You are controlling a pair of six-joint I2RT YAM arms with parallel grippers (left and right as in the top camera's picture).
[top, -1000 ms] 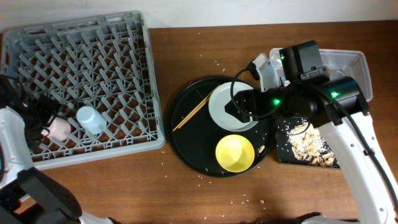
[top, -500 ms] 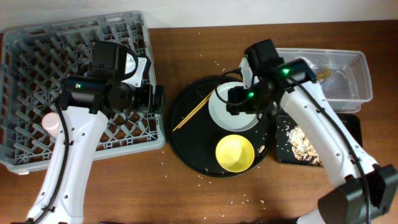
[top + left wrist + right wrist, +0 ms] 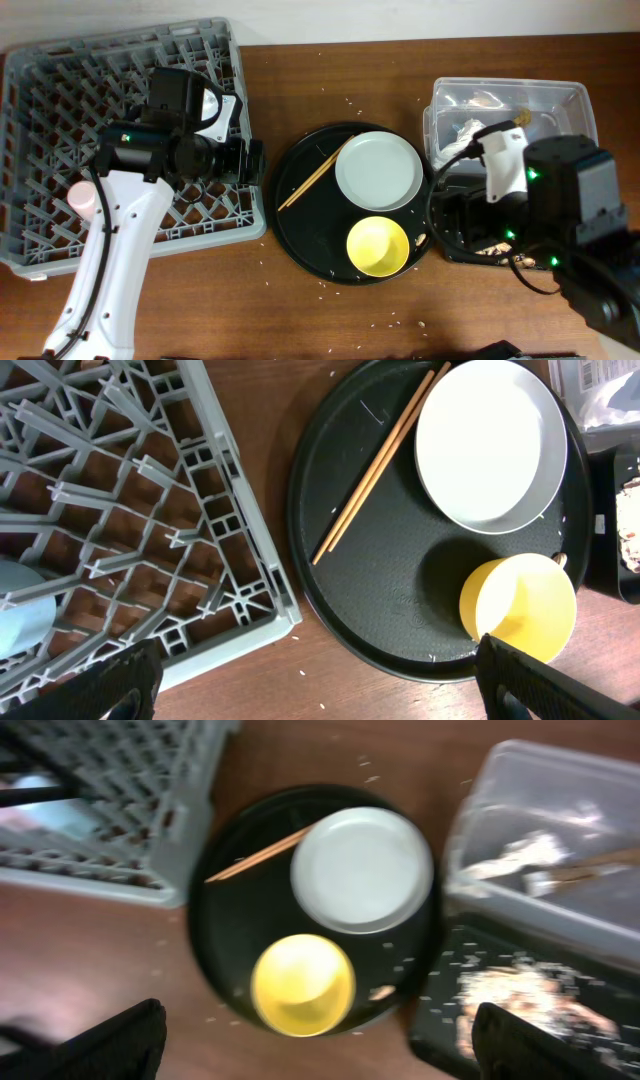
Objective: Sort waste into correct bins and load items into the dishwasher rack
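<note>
The grey dishwasher rack point(image 3: 120, 40) fills the left; a pink cup point(image 3: 82, 198) sits in it, and the blue cup shows only in the wrist views point(image 3: 18, 628). My left gripper point(image 3: 252, 160) is open and empty over the rack's right edge point(image 3: 320, 690). The grey plate point(image 3: 378, 171), yellow bowl point(image 3: 378, 246) and chopsticks point(image 3: 310, 178) lie on the round black tray point(image 3: 305, 235). The clear tub point(image 3: 565, 100) holds a napkin point(image 3: 478, 100) and brown wrapper point(image 3: 520, 118). My right gripper point(image 3: 320, 1042) is open and empty, high above. Food scraps point(image 3: 520, 995) lie in the small black tray point(image 3: 452, 252).
One tan scrap point(image 3: 421, 240) lies on the round tray beside the bowl. White rice grains are scattered on the wooden table point(image 3: 330, 320). My right arm covers most of the small black tray in the overhead view.
My right arm has pulled back from over the plate to the right, above the small black tray. My left arm came in over the rack's right side, then held still.
</note>
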